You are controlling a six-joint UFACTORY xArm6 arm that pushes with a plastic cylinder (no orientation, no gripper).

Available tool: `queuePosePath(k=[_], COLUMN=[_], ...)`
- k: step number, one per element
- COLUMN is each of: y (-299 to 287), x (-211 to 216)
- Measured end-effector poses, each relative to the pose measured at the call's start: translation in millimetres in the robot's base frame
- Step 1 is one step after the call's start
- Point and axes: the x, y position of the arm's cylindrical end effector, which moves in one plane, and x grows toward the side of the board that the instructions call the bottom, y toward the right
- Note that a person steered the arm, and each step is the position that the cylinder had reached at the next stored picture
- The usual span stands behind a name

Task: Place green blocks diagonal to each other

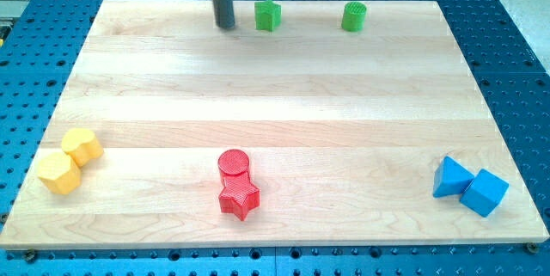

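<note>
My tip [225, 27] is moving just over the surface [275, 95] at the view's top, just left of the green star [268, 15], not touching. Green cylinder [354, 16] sits further right, level with the star. No pincer on this rig: plain rod only.

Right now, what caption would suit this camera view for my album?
My tip is moving left of the green star block; the green cylinder sits level with it on the wooden board.
</note>
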Motion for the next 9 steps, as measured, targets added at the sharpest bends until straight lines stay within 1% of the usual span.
queuePosePath(k=[1,2,3,4,5,6,7,8,9], y=[57,73,71,56,8,12,30,58,75], x=[3,39,76,95,70,18,-6,-18,5])
